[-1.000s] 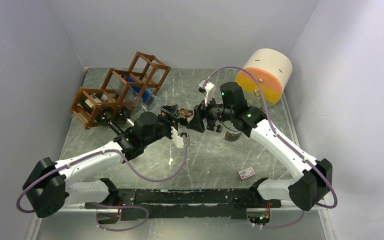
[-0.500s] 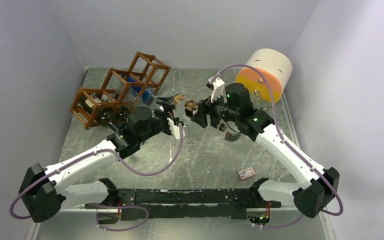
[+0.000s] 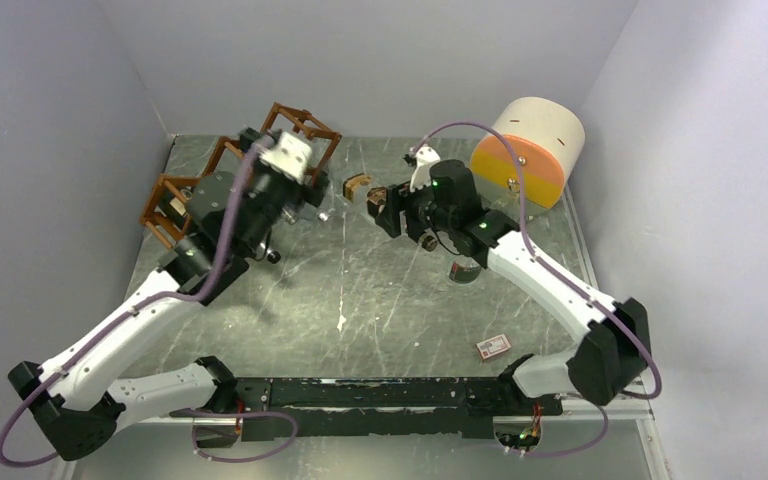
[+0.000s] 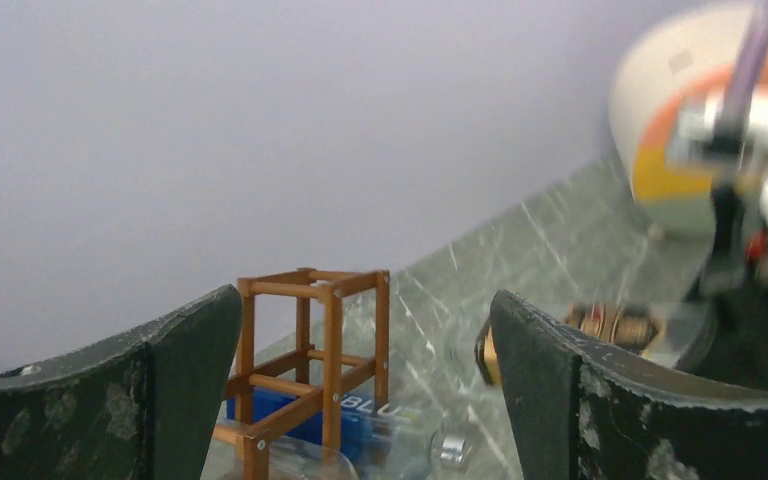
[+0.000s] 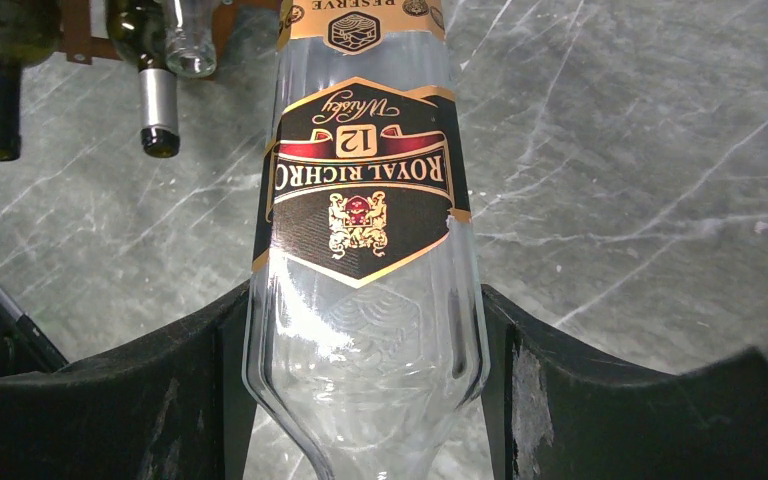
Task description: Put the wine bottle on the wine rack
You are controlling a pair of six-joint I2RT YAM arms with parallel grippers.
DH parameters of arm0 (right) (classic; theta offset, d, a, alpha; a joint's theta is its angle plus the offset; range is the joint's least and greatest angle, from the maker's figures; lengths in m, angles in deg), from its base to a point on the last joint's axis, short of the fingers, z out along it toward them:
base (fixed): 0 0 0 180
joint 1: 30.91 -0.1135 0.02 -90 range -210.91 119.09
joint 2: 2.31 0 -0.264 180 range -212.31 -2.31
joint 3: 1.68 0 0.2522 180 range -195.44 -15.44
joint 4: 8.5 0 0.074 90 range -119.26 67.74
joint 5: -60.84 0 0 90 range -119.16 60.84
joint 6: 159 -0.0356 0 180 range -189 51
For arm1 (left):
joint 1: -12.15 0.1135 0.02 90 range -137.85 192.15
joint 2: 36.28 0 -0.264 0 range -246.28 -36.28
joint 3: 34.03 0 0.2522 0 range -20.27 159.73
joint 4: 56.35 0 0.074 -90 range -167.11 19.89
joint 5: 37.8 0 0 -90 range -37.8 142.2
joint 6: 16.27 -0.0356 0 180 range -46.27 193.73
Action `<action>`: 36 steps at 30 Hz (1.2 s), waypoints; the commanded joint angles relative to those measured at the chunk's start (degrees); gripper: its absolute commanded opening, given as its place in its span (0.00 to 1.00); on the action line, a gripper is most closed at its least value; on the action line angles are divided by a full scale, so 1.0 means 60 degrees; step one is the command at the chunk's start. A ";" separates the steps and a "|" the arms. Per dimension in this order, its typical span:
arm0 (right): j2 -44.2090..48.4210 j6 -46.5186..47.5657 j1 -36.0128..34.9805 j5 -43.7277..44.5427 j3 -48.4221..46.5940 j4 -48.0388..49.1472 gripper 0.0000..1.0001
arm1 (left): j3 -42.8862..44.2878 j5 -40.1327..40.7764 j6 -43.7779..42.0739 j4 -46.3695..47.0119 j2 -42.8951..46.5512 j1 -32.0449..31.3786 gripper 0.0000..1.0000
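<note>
The wine bottle (image 5: 365, 230) is clear glass with a black and gold label. My right gripper (image 5: 365, 385) is shut on its body and holds it lying level above the table. From the top view the wine bottle (image 3: 365, 190) points left toward the wine rack (image 3: 305, 120), with the right gripper (image 3: 392, 210) behind it. The wine rack (image 4: 310, 340) is a reddish-brown lattice at the back left. A blue-labelled bottle (image 4: 360, 425) lies in it. My left gripper (image 4: 360, 400) is open and empty, raised over the rack's right end (image 3: 312, 195).
A cream and orange drum (image 3: 528, 150) stands at the back right. A small red box (image 3: 493, 346) lies near the front right, and a dark round object (image 3: 463, 272) under the right arm. Dark bottle necks (image 5: 155, 100) stick out of the rack. Walls close in on three sides.
My left gripper has opened, let go of the bottle, and swung up and back left over the rack. My right gripper has carried the bottle a little toward the back.
</note>
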 commanded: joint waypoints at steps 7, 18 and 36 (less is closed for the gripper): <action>-0.1791 -0.0787 -0.0135 0.0204 -0.1130 0.3661 0.00 | 0.3328 0.0412 0.4650 -0.4061 -0.0619 0.0135 0.97; -0.3765 -0.1072 -0.0188 0.0195 -0.2483 0.4736 0.00 | 0.4182 -0.0097 0.5576 -0.5336 -0.0990 0.0134 1.00; -0.5522 -0.0944 -0.0172 -0.0903 -0.3420 0.5865 0.00 | 0.4631 0.0477 0.5788 -0.6149 -0.1551 0.0152 0.99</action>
